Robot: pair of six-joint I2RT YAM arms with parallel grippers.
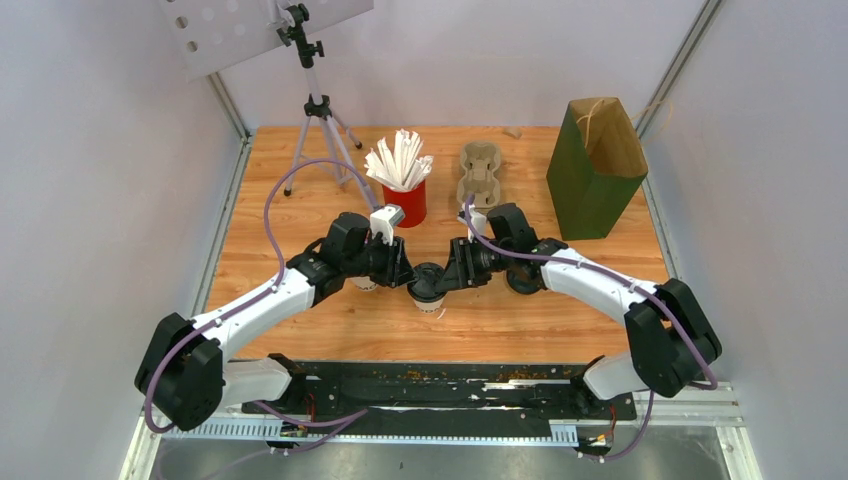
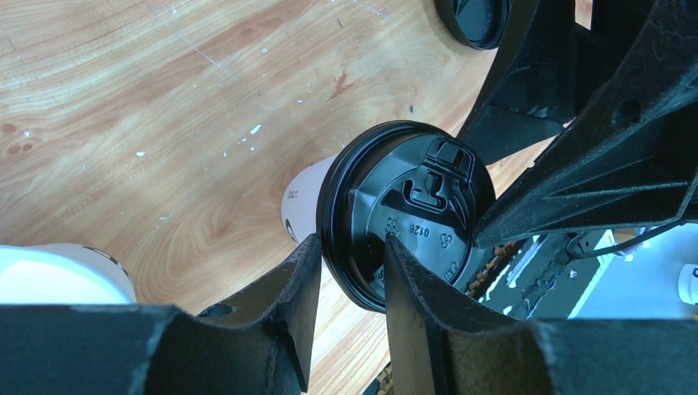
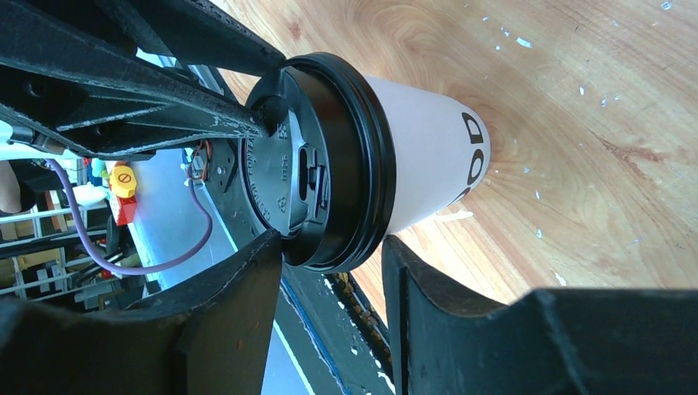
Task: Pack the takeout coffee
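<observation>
Midway across the wooden table (image 1: 500, 330), the small white paper cup with black plastic lid (image 1: 428, 292) stands between both arms, the left gripper (image 2: 352, 255) clamped on its lid rim, the right gripper (image 3: 333, 247) half-open around that rim, its grip unclear.

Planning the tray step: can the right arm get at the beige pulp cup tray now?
Probably yes: the beige pulp cup tray lies just beyond the right gripper, with nothing between. But its jaws straddle the black-lidded white paper cup, which it must leave first.
</observation>
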